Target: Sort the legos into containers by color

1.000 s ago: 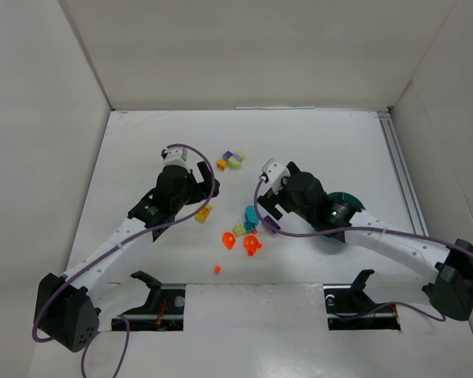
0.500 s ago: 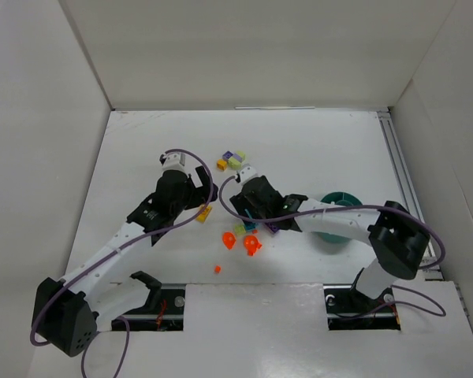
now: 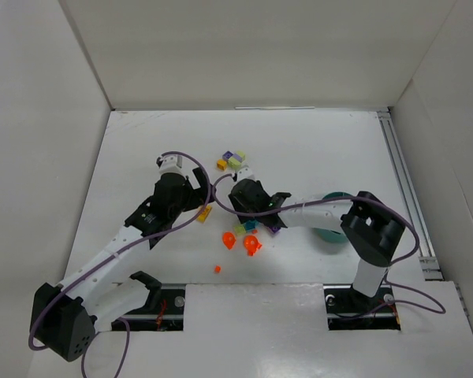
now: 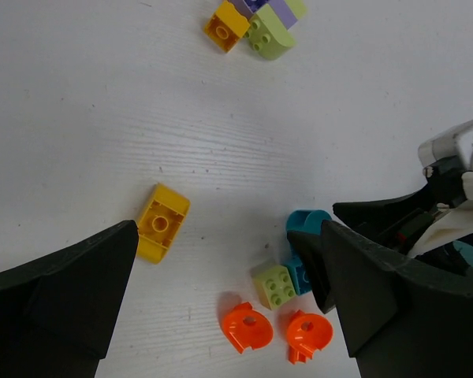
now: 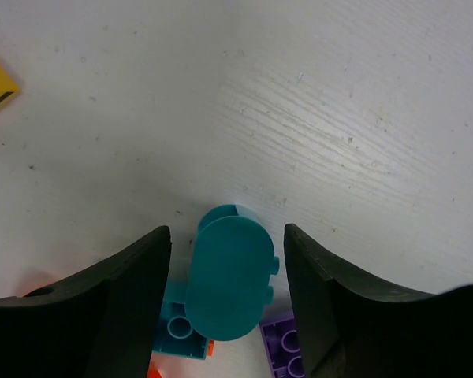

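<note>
Left of the bowl [image 3: 328, 235], the right hand [image 5: 227, 232] stood half-wide around a teal lego [image 5: 229, 287], not gripping yet; it next needed to close and lift. Farther left, the left hand [image 4: 227, 236] stood wide.

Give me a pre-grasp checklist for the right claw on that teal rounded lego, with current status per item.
1. Right claw straddles the teal rounded piece: ok, one finger on each side.
2. Fingers touching the piece: not ok, a gap shows on both sides.
3. Neighbours clear of the closing path: not ok, the purple brick and teal brick sit right beside the piece, inside the fingers' span.
4. Left claw out of the way: ok, open and empty, hovering by the yellow brick.
5. Teal bowl compartment free: cannot tell, the right arm hides most of it.
</note>
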You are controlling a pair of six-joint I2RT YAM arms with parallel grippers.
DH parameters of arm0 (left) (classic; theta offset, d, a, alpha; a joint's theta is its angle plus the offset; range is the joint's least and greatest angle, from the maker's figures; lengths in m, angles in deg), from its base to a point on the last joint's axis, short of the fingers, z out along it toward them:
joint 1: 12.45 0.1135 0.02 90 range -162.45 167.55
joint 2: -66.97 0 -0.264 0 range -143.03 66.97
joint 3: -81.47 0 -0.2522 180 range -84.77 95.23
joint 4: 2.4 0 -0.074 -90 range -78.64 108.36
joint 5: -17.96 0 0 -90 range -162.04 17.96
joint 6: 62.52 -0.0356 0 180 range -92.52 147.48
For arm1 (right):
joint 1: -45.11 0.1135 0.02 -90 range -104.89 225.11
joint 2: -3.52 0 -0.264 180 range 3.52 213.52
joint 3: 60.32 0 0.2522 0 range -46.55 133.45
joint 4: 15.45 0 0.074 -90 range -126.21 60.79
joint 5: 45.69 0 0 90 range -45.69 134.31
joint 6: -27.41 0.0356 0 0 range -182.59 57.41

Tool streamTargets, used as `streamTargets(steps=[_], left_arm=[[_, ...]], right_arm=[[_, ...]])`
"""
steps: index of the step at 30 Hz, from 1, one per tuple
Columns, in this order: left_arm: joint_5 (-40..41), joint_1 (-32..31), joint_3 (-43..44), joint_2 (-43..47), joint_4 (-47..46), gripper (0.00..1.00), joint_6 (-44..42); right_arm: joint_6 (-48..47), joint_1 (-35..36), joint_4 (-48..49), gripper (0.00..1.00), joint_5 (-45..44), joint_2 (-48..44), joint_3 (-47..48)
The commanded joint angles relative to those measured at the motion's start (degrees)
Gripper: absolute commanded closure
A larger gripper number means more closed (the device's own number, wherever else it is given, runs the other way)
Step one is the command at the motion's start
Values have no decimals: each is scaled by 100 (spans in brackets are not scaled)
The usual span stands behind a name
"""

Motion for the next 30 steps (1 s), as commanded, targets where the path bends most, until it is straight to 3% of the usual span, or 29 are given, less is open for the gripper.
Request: streamTargets(steps=[1,7,9,14,23,30], left_arm=[[165,-30,-69,150,-82,0,89],[280,-30,-69,203,33,0,90],[333,-30,-69,203,33,0,90],[333,-30,-69,203,33,0,143],[280,-30,-69,203,33,0,143],[157,-30,-69,203,-20,0,143]], right_arm=[[268,37,29,36,-126,134,212],[471,37,-86,45,-126,134,37],[471,37,-86,56,-178,134,37],[209,37,221,73,-310,-164,-78],[-337,37,827,74,-556,-1341,-683],[-478,-77,1004,75,-1460,-3519,-1930]])
